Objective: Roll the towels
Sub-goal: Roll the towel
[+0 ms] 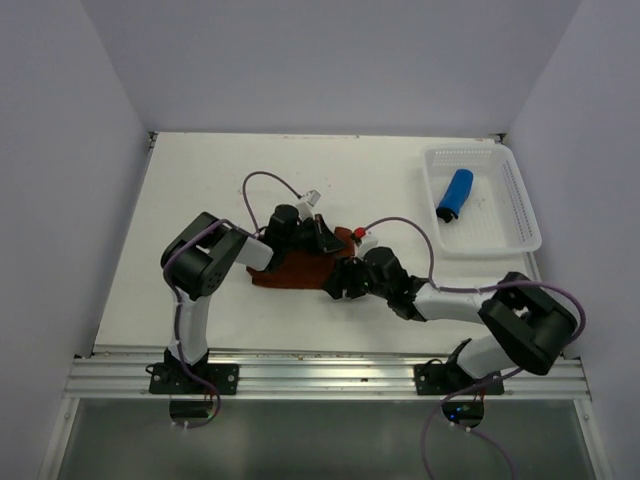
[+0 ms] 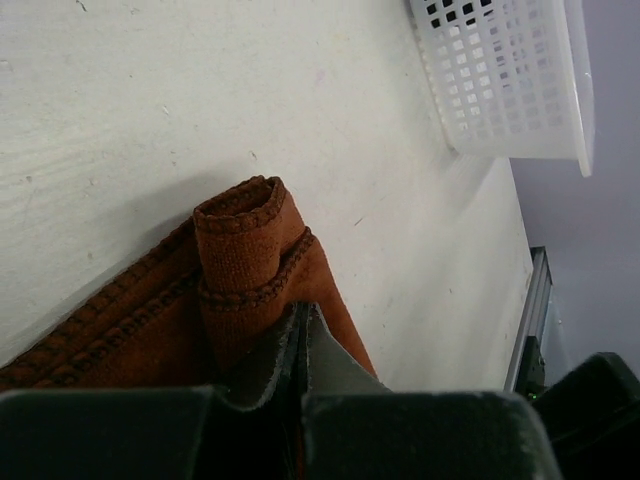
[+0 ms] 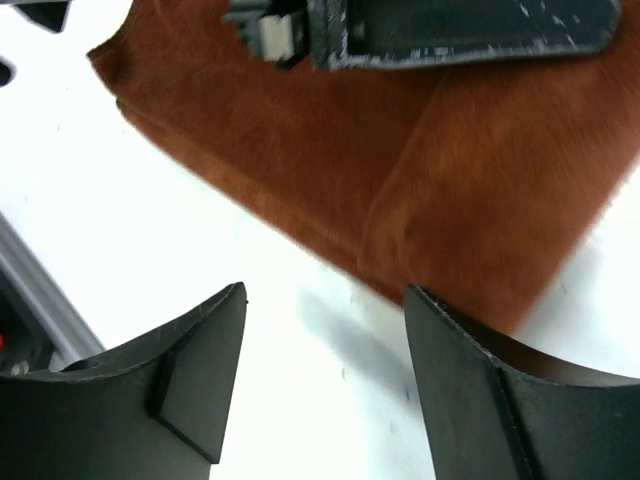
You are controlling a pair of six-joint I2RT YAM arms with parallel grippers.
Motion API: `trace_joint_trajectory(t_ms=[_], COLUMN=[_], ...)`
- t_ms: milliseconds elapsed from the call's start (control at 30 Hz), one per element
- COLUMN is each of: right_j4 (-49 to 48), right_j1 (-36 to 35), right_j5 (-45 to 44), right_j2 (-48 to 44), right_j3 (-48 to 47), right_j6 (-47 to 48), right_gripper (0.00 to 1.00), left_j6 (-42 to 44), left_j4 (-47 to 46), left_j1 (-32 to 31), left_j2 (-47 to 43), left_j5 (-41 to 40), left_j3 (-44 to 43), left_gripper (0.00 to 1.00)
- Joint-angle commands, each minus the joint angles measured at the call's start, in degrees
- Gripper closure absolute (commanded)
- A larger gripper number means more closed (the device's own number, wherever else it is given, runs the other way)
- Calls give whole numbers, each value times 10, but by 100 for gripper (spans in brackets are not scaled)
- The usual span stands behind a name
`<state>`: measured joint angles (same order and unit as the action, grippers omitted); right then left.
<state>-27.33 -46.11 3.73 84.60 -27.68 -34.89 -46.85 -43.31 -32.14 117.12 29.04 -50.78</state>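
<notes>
The rust-brown towel (image 1: 290, 271) lies on the table between the two arms, and one end of it is folded over into a small raised loop (image 2: 240, 250). My left gripper (image 1: 330, 238) is shut, with its tips (image 2: 300, 312) resting on the brown cloth just behind that loop. I see no cloth between the jaws. My right gripper (image 3: 325, 292) stands open just off the towel's near edge (image 3: 400, 160), holding nothing, with its right finger (image 3: 480, 380) at the hem. The blue towel (image 1: 457, 192) lies rolled in the basket.
The white mesh basket (image 1: 522, 205) stands at the back right and also shows in the left wrist view (image 2: 500, 80). The left gripper's finger (image 3: 460, 30) lies across the towel in the right wrist view. An aluminium rail (image 1: 320, 375) runs along the near table edge.
</notes>
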Motion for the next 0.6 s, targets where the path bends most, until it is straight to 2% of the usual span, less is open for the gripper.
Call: trace_joint_trajectory(t_ms=[0,167,233,267,367,567], right_j4=[115,248,300,310,302,180], right_j1=[1,2,5,12,30,80], right_j5=[-14,-73,-105,-121,-125,-51], right_j2=[-106,-209,-222,-221,-197,-125], right_j3=[0,-20,-25,-28,-19,18], right_j6=[12,2,-31,-43,-108,-197], right_gripper=[31,25,26,30,38,41], left_j6=[35,41,33,27,26,32], left_j4=[9,17,5,-5,-8,10], left_j1=[-6,-18,-22,-23,-30,-32], left_j2=[-6,-12,-11,-12,-20,-43], left_j5=[-40,-54,-53,-52,-57,-69], left_j3=[-16,-9,5,10,24,39], left_gripper=[100,100,100,100,100,100])
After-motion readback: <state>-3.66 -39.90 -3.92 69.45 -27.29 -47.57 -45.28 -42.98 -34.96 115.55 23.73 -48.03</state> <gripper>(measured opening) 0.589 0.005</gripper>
